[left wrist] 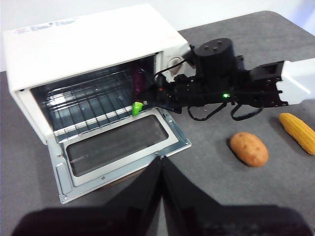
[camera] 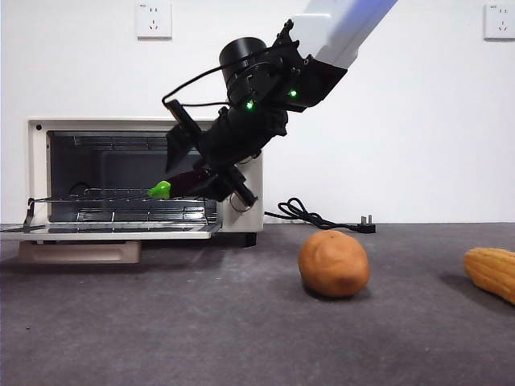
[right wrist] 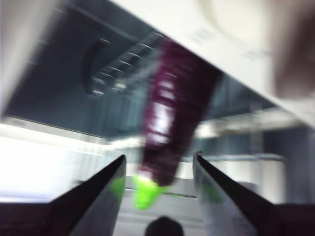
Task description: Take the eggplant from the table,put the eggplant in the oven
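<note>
The dark purple eggplant (camera: 183, 182) with its green stem cap (camera: 159, 190) rests on the wire rack (camera: 96, 198) at the mouth of the cream-white oven (camera: 37, 161), stem end pointing outward. My right gripper (camera: 193, 180) is part open at the eggplant, reaching in from the right. The left wrist view shows the cap (left wrist: 137, 107) over the open door (left wrist: 123, 147) and the right gripper (left wrist: 149, 98) beside it. In the blurred right wrist view the eggplant (right wrist: 162, 152) sits between the jaws. My left gripper (left wrist: 161, 164) is shut and holds nothing, back from the oven.
An orange-brown potato (camera: 334, 263) lies on the dark grey table (camera: 201, 338) right of the oven, and a yellow corn cob (camera: 491, 272) at the right edge. A black cable with plug (camera: 322, 217) trails behind. The oven door (camera: 113, 229) lies flat open.
</note>
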### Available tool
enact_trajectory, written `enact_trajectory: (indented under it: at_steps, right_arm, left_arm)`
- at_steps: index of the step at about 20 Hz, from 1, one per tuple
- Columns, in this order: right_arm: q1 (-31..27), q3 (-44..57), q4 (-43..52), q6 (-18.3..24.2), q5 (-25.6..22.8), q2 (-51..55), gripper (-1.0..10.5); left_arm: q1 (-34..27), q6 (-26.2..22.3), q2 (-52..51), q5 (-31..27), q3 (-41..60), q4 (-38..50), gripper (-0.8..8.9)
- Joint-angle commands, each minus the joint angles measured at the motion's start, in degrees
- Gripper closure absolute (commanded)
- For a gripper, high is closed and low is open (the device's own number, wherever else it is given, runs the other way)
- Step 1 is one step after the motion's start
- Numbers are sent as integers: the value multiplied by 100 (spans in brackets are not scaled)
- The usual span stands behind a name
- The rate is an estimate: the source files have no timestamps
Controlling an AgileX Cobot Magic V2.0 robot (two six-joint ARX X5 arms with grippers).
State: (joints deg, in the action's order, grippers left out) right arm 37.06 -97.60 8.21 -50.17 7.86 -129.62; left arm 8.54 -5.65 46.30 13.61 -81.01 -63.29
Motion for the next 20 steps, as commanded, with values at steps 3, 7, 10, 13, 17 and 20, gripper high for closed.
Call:
enact_trajectory:
  at_steps: [3, 7, 10, 13, 17, 20]
  right_arm:
    - [0, -28, -98, 551, -57, 212, 652]
    - [-4, -28, -142, 682, -26, 317, 652]
    - [0, -28, -271, 804, 17, 398, 652]
    - [7, -28, -485, 911, 28, 501, 652]
    - [7, -28, -756, 1152, 22, 658, 652]
    - [7, -28, -922, 1294, 24, 774, 652]
  left_arm:
    - [101, -103, 2, -15, 24, 11, 819]
    - [129, -136, 48, -17, 24, 13, 819]
    - [131, -166, 70, -17, 24, 17, 819]
    - [131, -192, 98, -22, 24, 26, 819]
    - [131, -203, 125, -42, 24, 33, 819]
    - [131, -205, 125, -39, 24, 35, 819]
